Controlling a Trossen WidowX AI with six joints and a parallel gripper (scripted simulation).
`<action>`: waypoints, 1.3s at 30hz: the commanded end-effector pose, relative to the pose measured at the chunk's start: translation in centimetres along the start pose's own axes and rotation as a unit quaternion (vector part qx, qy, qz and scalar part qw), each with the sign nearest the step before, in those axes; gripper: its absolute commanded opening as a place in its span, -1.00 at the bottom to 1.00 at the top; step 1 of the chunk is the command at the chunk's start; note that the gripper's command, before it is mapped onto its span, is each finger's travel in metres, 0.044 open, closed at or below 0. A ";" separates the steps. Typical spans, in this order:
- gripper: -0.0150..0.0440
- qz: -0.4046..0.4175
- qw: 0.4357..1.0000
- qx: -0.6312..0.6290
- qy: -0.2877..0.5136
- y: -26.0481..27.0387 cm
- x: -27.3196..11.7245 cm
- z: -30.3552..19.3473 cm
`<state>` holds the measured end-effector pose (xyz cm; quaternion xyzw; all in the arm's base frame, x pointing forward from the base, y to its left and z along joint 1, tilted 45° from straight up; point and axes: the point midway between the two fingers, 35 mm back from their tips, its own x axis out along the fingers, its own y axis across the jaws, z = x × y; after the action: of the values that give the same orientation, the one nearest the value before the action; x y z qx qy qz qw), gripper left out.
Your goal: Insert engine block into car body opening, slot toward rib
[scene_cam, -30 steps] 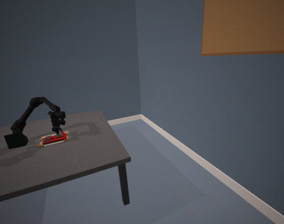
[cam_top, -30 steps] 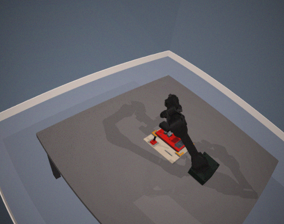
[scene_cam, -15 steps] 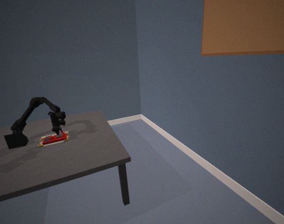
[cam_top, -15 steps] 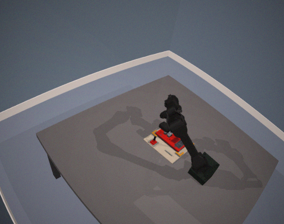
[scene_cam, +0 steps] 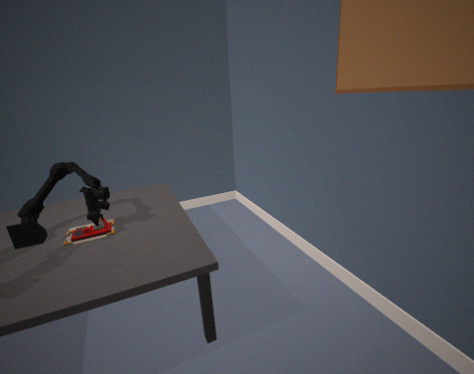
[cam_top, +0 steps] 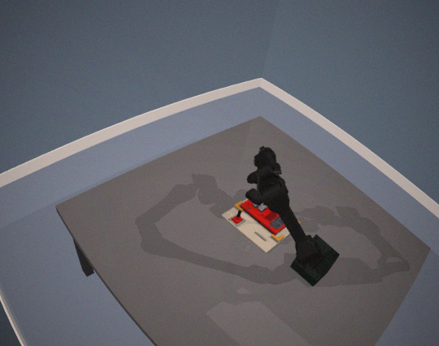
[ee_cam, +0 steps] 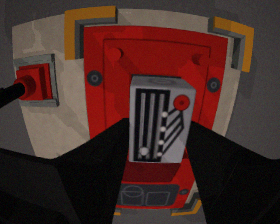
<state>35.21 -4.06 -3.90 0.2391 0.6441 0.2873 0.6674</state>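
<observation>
1. The black fingers are closed on the grey engine block (ee_cam: 158,120) (cam_top: 262,207), one on either side of it.
2. The engine block is over the red car body (ee_cam: 98,107) (cam_top: 254,212) (scene_cam: 91,233); whether it is seated in the opening cannot be told.
3. The car body lies between yellow corner brackets (ee_cam: 91,14) (cam_top: 277,238) on a pale board (ee_cam: 33,37) (cam_top: 266,246).
4. On that board, beside the car body, stands a red block with a black peg (ee_cam: 35,84) (cam_top: 237,219).

You're in a plain blue-walled room (cam_top: 151,53) (scene_cam: 119,88), white skirting (cam_top: 151,113) (scene_cam: 330,263), one table (cam_top: 184,162) (scene_cam: 132,263); exact type unclear.
</observation>
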 end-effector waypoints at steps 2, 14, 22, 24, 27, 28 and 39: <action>0.05 0.003 1.000 0.003 0.001 0.0 0.2 -0.1; 0.05 0.003 1.000 0.003 0.001 0.0 0.5 -0.1; 0.05 0.003 1.000 0.003 0.001 0.0 0.6 -0.1; 0.05 0.003 1.000 0.003 0.001 0.0 0.6 -0.1; 0.05 0.003 1.000 0.003 0.001 0.0 0.7 -0.1; 0.05 0.003 1.000 0.003 0.001 0.0 0.7 -0.1; 0.05 0.003 1.000 0.003 0.001 0.0 0.9 -0.1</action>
<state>35.23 -3.56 -4.42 0.2392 0.6440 0.2874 0.6674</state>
